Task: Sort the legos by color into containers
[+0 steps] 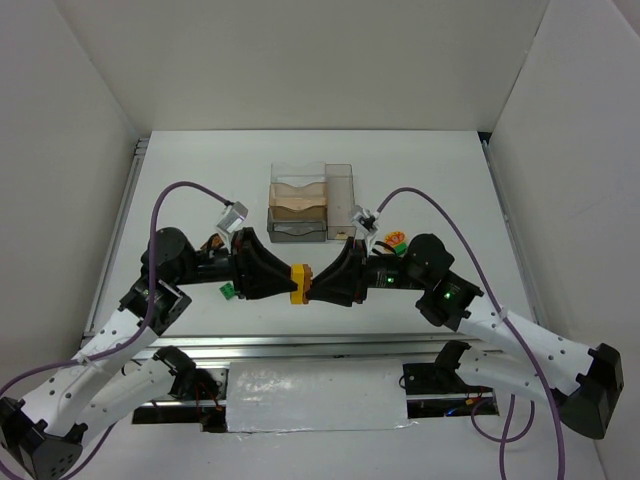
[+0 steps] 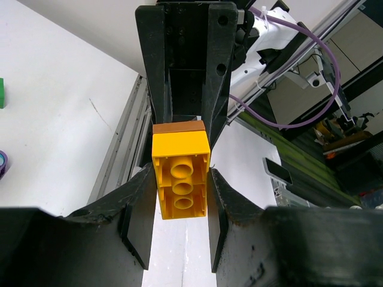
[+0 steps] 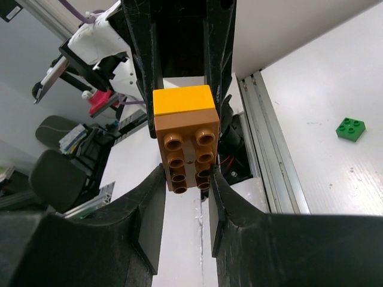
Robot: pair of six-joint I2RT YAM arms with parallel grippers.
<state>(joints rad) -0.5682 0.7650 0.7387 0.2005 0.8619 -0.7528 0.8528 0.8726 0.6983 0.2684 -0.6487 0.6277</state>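
Jaws of the left gripper were closed to the width of a yellow brick, one finger pressed against each long side, with the brick's hollow underside facing the wrist camera. Opposite, the right gripper had its jaws narrowed slightly further on an orange-brown brick, pinching it at the near end, studs toward the camera. The two bricks sat face to face, touching, so the arms met nose to nose through the pair.

From above, the joined bricks hung between both grippers over the front part of the bench, near the metal rail at its near edge. Mostly the yellow one showed there; the brown one was partly hidden by the right fingers.

The containers stood farther back, well apart from the grippers, with bare white bench between. A green brick lay on the surface just beside the left gripper's body. Small orange and green pieces lay close to the right arm, too small to identify.
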